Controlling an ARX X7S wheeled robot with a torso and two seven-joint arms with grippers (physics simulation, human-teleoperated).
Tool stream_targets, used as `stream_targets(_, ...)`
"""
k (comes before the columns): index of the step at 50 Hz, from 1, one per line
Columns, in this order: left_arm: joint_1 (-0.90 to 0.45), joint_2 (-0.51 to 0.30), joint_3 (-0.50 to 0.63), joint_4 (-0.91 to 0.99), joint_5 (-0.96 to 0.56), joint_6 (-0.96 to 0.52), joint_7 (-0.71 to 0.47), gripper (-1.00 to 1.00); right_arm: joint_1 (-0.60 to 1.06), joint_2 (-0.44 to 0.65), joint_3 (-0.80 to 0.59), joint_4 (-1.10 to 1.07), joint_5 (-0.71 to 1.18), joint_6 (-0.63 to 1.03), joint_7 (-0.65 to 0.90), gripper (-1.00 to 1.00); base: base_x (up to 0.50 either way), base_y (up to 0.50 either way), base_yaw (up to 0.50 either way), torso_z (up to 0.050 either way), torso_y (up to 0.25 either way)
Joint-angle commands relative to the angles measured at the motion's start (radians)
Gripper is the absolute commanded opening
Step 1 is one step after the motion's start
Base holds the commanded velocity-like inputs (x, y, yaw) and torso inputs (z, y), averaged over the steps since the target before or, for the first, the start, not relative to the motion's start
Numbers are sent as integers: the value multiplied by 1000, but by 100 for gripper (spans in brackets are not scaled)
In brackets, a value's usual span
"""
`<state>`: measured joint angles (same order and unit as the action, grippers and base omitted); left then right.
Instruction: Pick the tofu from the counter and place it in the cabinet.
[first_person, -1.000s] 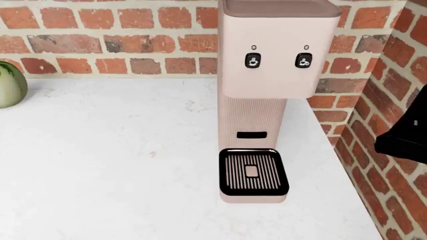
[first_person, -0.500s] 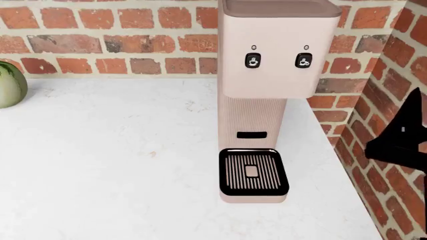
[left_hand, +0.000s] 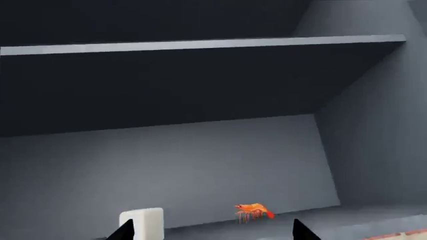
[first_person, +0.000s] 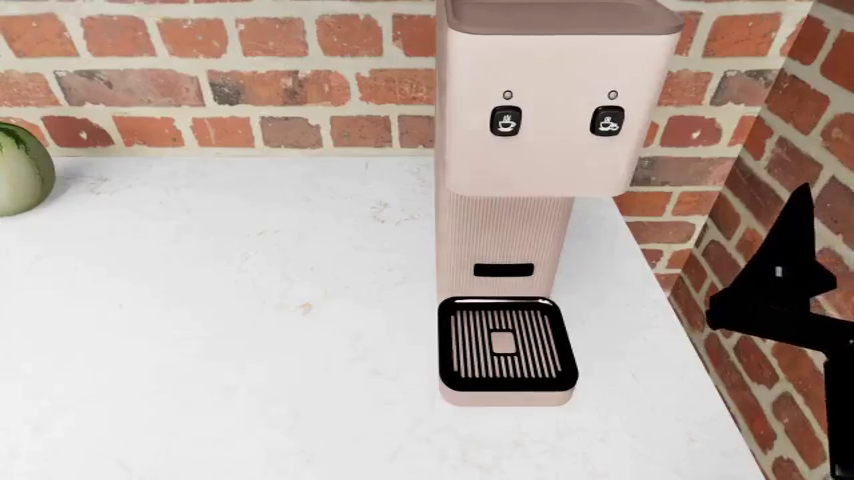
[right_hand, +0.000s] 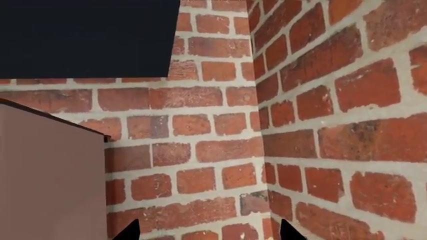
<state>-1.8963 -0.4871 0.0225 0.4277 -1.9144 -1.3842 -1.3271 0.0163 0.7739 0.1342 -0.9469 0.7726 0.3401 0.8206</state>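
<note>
In the left wrist view the tofu (left_hand: 141, 224), a small off-white block, stands on the floor of the dark grey cabinet (left_hand: 200, 160). My left gripper (left_hand: 213, 236) is open, its black fingertips (left_hand: 125, 233) spread wide. One tip overlaps the tofu's lower edge, and I cannot tell whether they touch. My right gripper (right_hand: 210, 235) is open and empty, facing the brick wall corner. The white counter (first_person: 227, 330) shows in the head view with no tofu on it. The left gripper is outside the head view.
An orange shrimp (left_hand: 252, 211) lies in the cabinet beside the tofu, under a shelf (left_hand: 200, 45). A tall pink coffee machine (first_person: 534, 200) stands on the counter. A green-white ball (first_person: 20, 170) sits at far left. My right arm (first_person: 787, 285) is against the right brick wall (first_person: 801, 120).
In the head view my right arm has come further into the picture at the right edge, moving left and down along the brick wall. The counter and its objects are unchanged.
</note>
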Motion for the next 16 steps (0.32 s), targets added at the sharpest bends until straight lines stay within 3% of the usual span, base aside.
stream_targets(1, 147, -116, 45, 286, -367, 218, -233, 100, 19, 5, -17, -3, 0, 7, 3, 100, 0, 0, 0, 0, 0)
stream_targets(13, 125, -343, 61, 462, -441, 445, -231, 100, 18, 17, -14, -12, 4, 12, 13, 100, 0, 0, 0, 0, 0)
stream_targets(16, 160, -417, 14, 498, -450, 492, -228, 100, 18, 17, -17, -9, 0, 12, 11, 100, 0, 0, 0, 0, 0)
